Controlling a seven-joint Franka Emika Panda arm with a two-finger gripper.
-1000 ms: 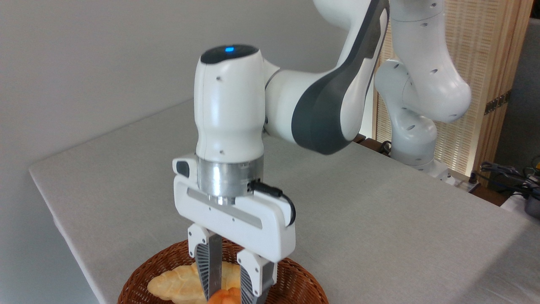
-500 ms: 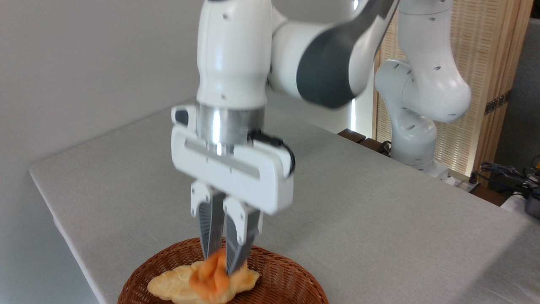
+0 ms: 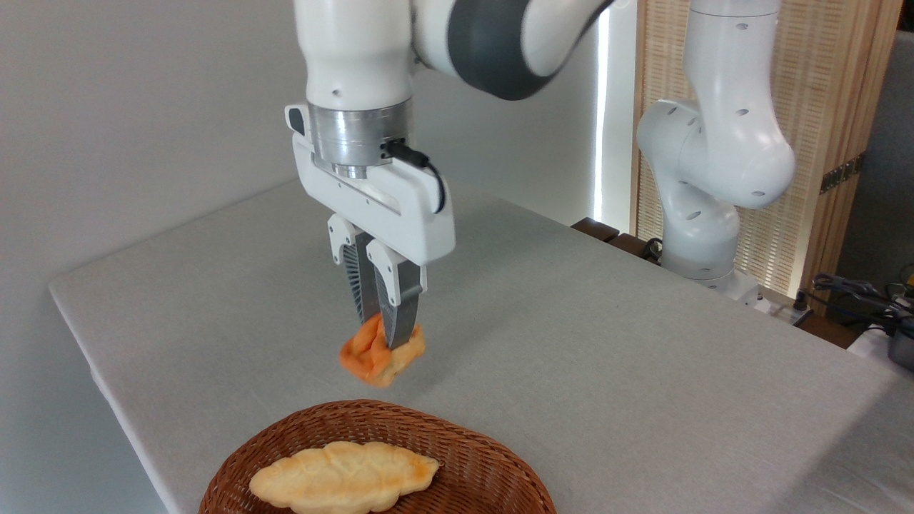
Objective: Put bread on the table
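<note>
Lifted clear of the brown wicker basket (image 3: 493, 464), the small orange-golden knotted bun (image 3: 377, 355) hangs pinched in the gripper (image 3: 386, 330) jaws above the grey-clothed table (image 3: 607, 343); the shallow tip grip risks slippage.

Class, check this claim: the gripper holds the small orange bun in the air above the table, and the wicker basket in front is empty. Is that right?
Not quite. The gripper does hold the orange bun above the table, but the basket is not empty: a pale yellow loaf lies in it, as the camera view shows.
</note>
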